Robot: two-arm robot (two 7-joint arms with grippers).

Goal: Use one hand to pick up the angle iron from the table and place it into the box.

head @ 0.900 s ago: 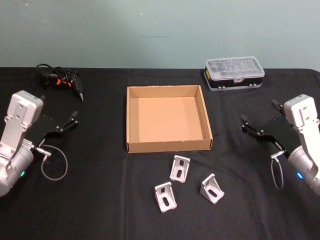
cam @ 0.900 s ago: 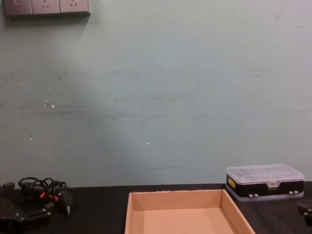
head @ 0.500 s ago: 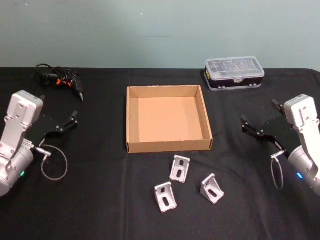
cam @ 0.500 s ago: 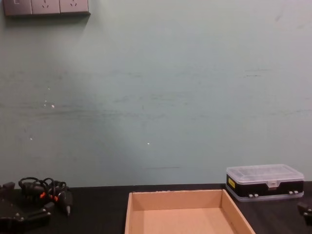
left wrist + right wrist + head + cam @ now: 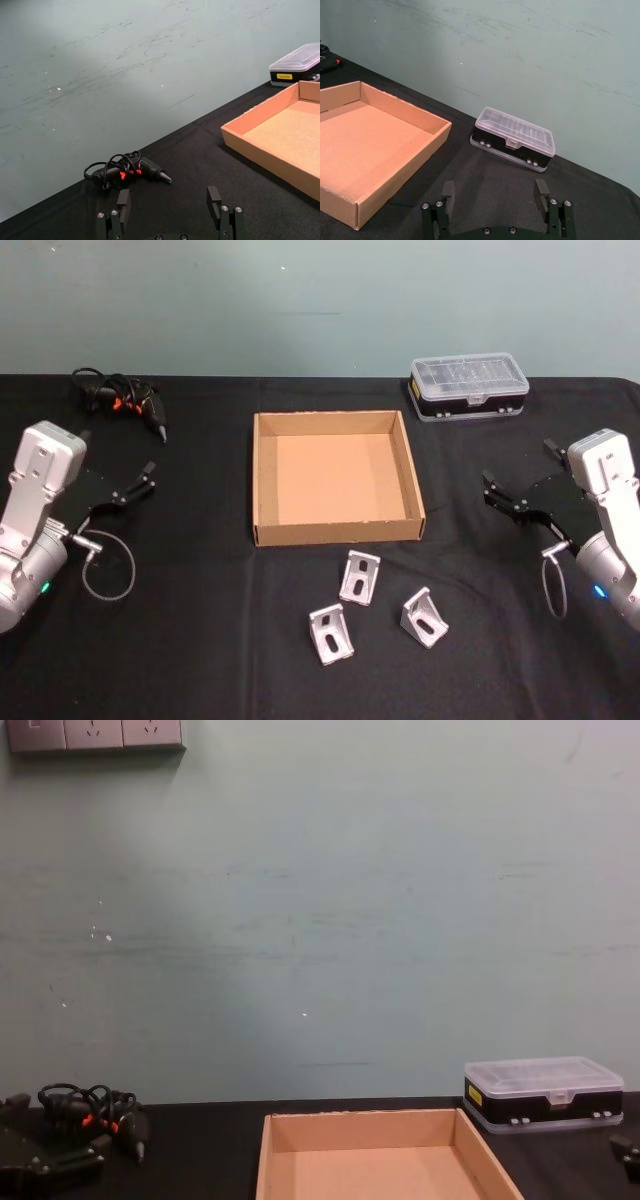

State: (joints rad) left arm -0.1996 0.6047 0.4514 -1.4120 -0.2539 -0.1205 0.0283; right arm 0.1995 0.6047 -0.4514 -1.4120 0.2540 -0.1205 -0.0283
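While left tool (image 5: 168, 199), right tool (image 5: 494, 189) idle, case (image 5: 468, 381) behind box (image 5: 338, 531)

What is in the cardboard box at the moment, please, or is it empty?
Empty: the floor of the box shows bare all over, and the three angle irons lie on the table in front of it.

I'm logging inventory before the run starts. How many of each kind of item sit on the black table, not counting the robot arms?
Angle irons: 3
Cardboard box: 1
Clear-lidded plastic case: 1
Black corded glue gun: 1
Total: 6
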